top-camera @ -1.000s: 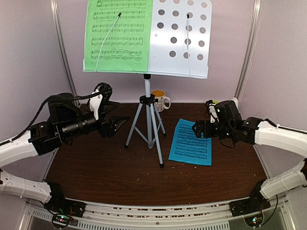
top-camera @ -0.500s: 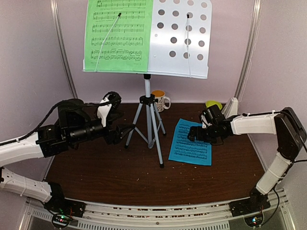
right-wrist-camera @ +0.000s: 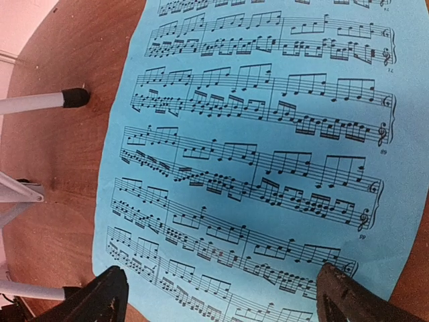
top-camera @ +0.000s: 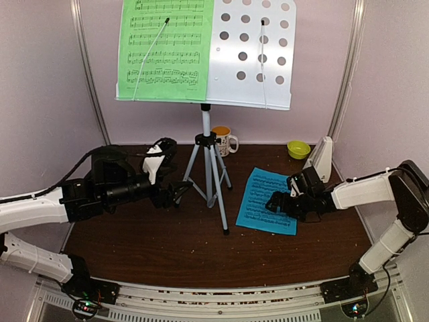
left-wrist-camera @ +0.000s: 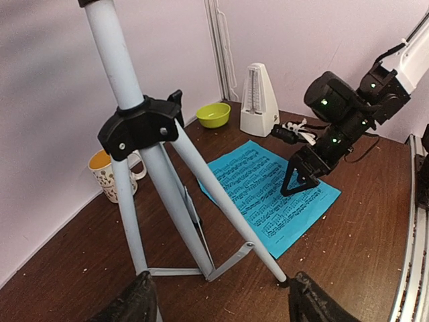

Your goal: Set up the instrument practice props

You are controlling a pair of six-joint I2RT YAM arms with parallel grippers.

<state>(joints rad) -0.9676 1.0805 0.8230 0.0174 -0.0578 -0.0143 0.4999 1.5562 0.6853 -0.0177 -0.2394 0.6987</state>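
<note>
Your right gripper (top-camera: 276, 202) hangs spread wide over the blue music sheet (top-camera: 263, 216) — flat on the table (top-camera: 167, 248) beside the tripod (top-camera: 207, 168) — while your left gripper (top-camera: 178, 192) gapes empty before its legs.

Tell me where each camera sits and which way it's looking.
Top external: high behind the robot, overlooking the pale grey perforated music stand; left arm and right arm show.
Left wrist: low beside the stand's silver tripod, facing the blue music sheet; left pincer tips at bottom.
Right wrist: just above that sheet, facing down; open right pincer tips.
Both wrist views share that sheet.
</note>
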